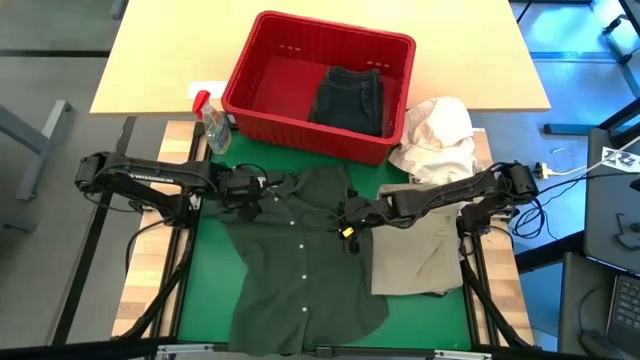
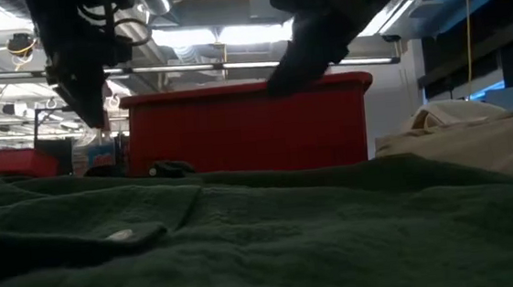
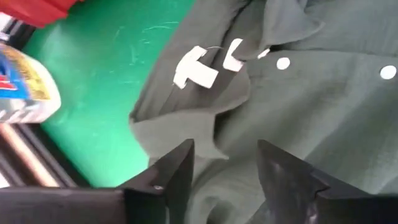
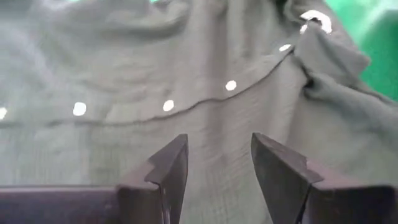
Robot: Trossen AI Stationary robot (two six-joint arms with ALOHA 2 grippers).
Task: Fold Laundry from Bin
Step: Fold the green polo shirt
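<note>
A dark grey-green button shirt [image 1: 300, 260] lies spread front-up on the green mat [image 1: 205, 265], its collar toward the bin. My left gripper [image 1: 248, 190] hangs open above the shirt's collar and shoulder [image 3: 205, 118], with nothing between its fingers. My right gripper [image 1: 348, 215] hangs open over the shirt's button placket [image 4: 205, 102] and is also empty. In the low view both grippers are clear of the cloth. The red bin [image 1: 262, 115] stands at the far side, with a dark garment [image 1: 350, 98] lying in it. A khaki garment [image 1: 420, 255] lies on the mat at the right.
A clear spray bottle with a red top [image 1: 212, 125] stands by the bin's left corner, close to my left arm. A white cloth bundle [image 1: 440, 135] lies right of the bin. The light tabletop [image 1: 170, 50] extends behind the bin.
</note>
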